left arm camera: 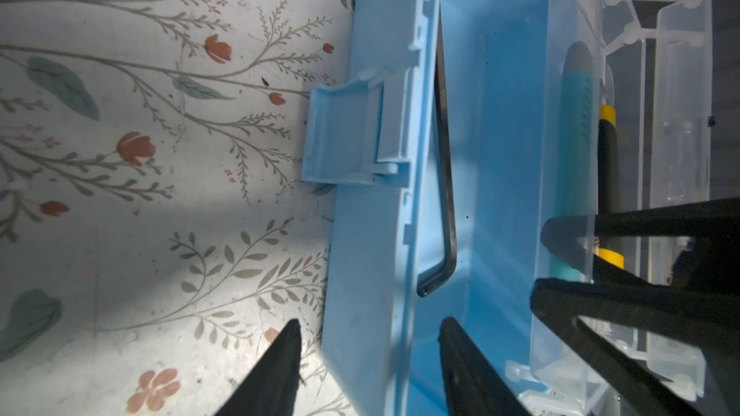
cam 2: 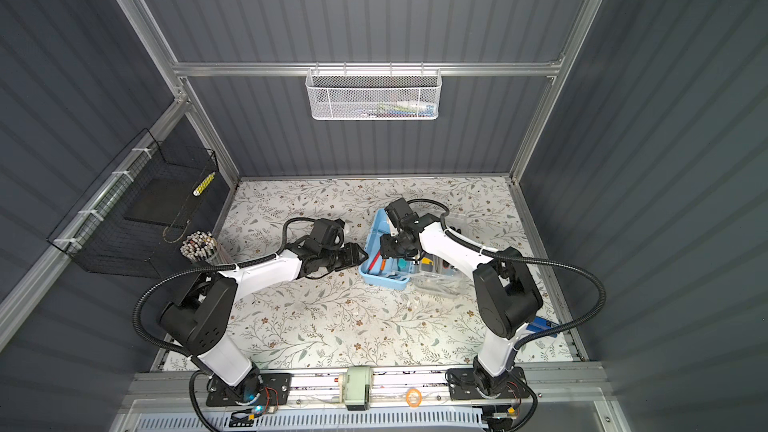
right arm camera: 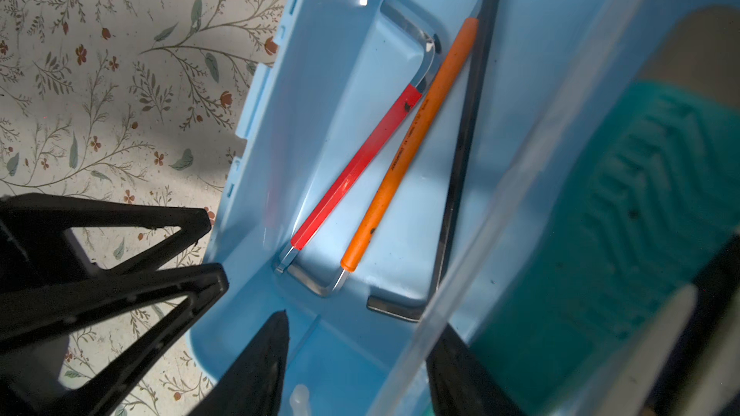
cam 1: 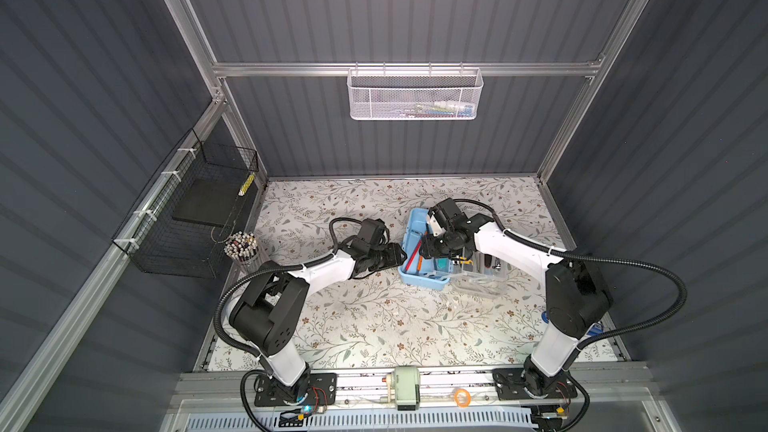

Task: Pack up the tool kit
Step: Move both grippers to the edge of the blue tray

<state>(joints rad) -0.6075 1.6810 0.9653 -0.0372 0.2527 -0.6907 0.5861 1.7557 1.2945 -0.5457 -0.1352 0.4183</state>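
In both top views I found the tool kit box [cam 1: 424, 281] [cam 2: 384, 280] lying open on the floral table [cam 1: 374, 326], right of centre. Its clear trays were folded out beside it. The left gripper [cam 1: 401, 255] sat at the box's left wall, and the right gripper [cam 1: 426, 247] hung over the interior. A white mesh basket [cam 1: 415, 95] on the back rail held items too small to identify.

In the left wrist view, I read the left gripper [left arm camera: 370, 320] as half spread. Its jaws straddled the box wall, with a gap on each side. A black hex key [left arm camera: 444, 154] lay inside the box. The clear inner tray [left arm camera: 560, 334] held a teal-handled tool [left arm camera: 576, 134].

In the right wrist view, the right gripper [right arm camera: 360, 322] stood parted and held nothing, with one finger on either side of the tray wall. A red-sleeved hex key [right arm camera: 356, 170] and an orange-sleeved hex key [right arm camera: 408, 146] lay on the box floor.
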